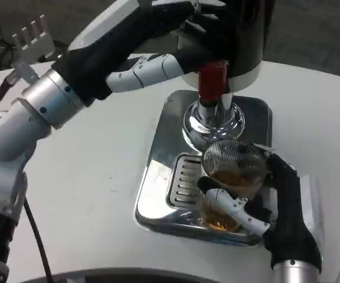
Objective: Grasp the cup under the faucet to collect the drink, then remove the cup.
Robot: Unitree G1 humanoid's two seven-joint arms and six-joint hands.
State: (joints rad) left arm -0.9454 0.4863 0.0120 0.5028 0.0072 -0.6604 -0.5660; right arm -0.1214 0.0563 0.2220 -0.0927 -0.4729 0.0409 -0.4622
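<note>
A clear ribbed cup (232, 177) with brown drink in it is gripped by my right hand (273, 206), fingers wrapped round its lower part. The cup sits to the right of and below the chrome faucet (212, 115), over the right edge of the drip grate (185, 180). My left hand (158, 38) is raised against the black dispenser body (229, 29), just left of and above the red tap handle (212, 78); I cannot tell whether it grips anything.
The shiny steel drip tray (158, 159) lies on the white table (87, 177). A white bracket (31, 38) stands at the far left. Free table surface lies to the left and right of the tray.
</note>
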